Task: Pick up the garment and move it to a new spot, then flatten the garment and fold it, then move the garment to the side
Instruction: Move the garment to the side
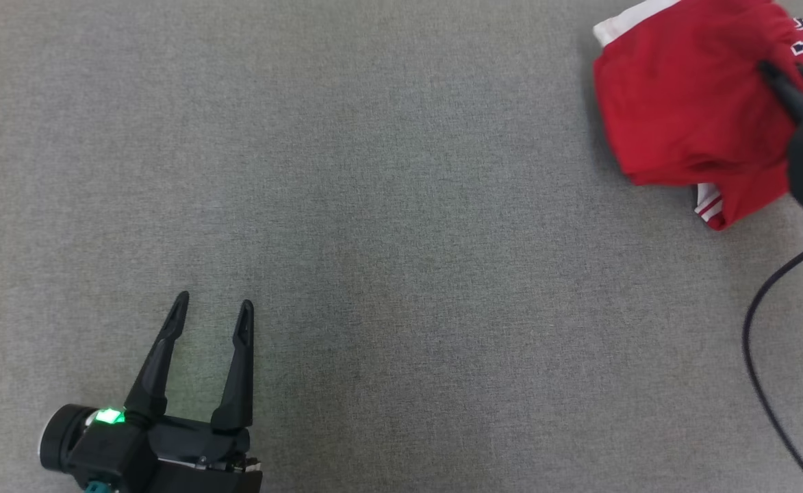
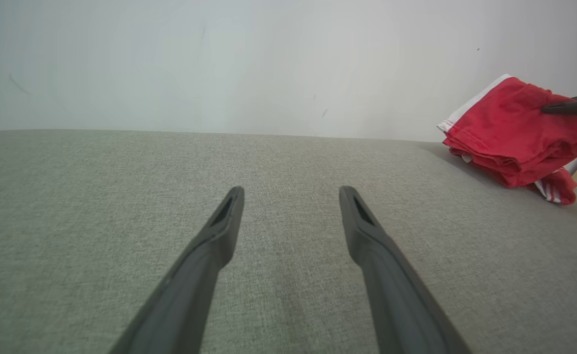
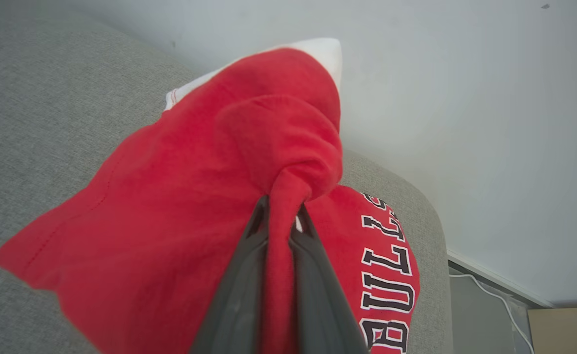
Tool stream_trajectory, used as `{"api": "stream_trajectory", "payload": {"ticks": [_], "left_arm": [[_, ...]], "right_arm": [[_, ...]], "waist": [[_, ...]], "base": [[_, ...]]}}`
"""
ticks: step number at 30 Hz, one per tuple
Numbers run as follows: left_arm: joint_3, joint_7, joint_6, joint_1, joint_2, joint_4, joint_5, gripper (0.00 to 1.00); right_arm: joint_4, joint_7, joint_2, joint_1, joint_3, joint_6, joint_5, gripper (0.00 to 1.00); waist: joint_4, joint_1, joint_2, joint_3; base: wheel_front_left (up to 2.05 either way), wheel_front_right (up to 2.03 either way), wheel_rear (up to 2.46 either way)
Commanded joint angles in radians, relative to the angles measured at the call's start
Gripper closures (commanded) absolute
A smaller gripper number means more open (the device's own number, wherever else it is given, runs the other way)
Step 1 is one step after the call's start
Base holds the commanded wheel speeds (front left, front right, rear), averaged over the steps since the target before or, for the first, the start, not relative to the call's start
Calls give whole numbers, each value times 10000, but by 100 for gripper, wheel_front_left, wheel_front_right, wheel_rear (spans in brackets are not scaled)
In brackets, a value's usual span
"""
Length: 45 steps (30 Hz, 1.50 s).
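Right pincer (image 3: 282, 207) pinches red garment (image 3: 170, 221) lettered "BULLS".

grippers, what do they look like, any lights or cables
The black left gripper has two long tapering jaws, each with a narrow slot near its tip, a blocky body, a small lit green light and a round wrist with a pale ring. The right gripper is the same matte black; a thin black cable curves below it.

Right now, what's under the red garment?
The garment rests on the grey surface; a striped edge pokes out beneath its top fold. Anything else under it is covered. The right gripper pinches a fold on top.
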Motion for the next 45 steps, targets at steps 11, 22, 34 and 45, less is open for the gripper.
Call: {"api": "stream_trajectory", "payload": {"ticks": [11, 22, 34, 45], "left_arm": [[20, -37, 48, -116, 255, -472, 274, 0], [-6, -37, 115, -147, 377, -647, 318, 0], [-17, -37, 188, -265, 370, -469, 209, 0], [50, -37, 284, 10, 245, -186, -65, 0]], "right_arm": [[-160, 550, -1038, -676, 48, 1, -229, 100], [184, 553, -1596, -1067, 47, -2, -1220, 100], [835, 776, -1399, -1203, 51, -2, -1917, 0], [1154, -280, -838, -1467, -271, -2, -1192, 0]], "waist": [[-98, 0, -2, 561], [-75, 0, -2, 874], [34, 0, -2, 867], [101, 0, -2, 161]], "base": [[0, 0, 0], [0, 0, 0], [0, 0, 0], [0, 0, 0]]}}
